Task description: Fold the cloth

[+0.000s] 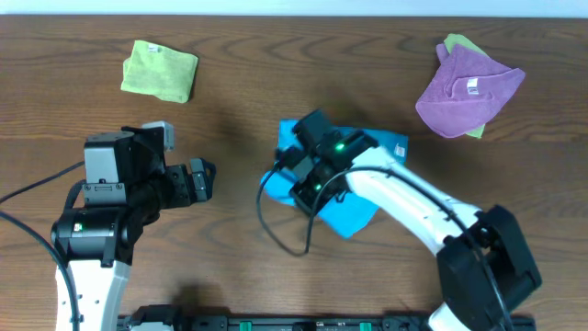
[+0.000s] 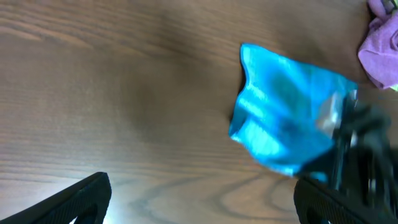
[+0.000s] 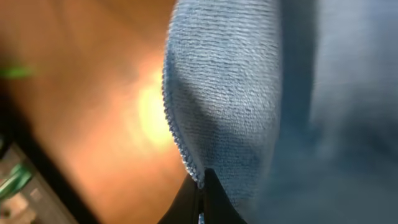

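Observation:
The bright blue cloth [image 1: 363, 207] lies rumpled at the table's middle, partly under my right arm. It also shows in the left wrist view [image 2: 280, 118] and covers about the right half of the right wrist view [image 3: 261, 93]. My right gripper [image 1: 308, 179] sits at the cloth's left part, and its two fingers [image 3: 202, 186] are shut on the cloth's stitched edge. My left gripper [image 1: 197, 179] is open and empty, to the left of the cloth and apart from it; its fingertips [image 2: 202, 199] frame bare wood.
A light green cloth [image 1: 161, 71] lies at the back left. A purple cloth [image 1: 467, 89] lies at the back right over another green one; its edge shows in the left wrist view [image 2: 380, 50]. A black cable [image 1: 276, 225] loops near the right arm.

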`<act>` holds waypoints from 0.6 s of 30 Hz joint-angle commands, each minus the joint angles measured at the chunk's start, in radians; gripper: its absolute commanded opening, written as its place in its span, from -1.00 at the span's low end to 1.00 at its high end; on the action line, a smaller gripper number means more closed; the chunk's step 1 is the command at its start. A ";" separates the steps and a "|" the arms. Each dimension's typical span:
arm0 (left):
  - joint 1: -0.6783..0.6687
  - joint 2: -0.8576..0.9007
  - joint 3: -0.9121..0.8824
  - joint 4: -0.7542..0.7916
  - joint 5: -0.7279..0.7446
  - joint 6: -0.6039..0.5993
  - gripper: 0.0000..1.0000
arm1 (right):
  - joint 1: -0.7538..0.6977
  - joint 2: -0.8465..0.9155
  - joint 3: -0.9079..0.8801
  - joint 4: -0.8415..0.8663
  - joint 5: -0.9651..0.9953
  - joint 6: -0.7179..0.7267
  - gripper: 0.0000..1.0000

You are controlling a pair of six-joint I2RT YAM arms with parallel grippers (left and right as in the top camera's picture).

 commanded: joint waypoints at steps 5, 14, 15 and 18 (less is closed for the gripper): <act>-0.002 0.001 0.024 0.009 -0.062 0.018 0.91 | 0.133 -0.021 0.019 -0.069 -0.103 -0.025 -0.32; -0.002 0.001 0.024 0.009 -0.069 0.022 0.91 | 0.103 -0.118 0.019 -0.059 0.032 0.123 0.11; -0.002 0.001 0.024 0.009 -0.069 0.022 0.91 | 0.093 -0.135 0.019 -0.057 0.048 0.139 0.12; -0.002 0.001 0.024 0.009 -0.068 0.022 0.91 | 0.042 -0.200 0.019 -0.062 0.076 0.198 0.14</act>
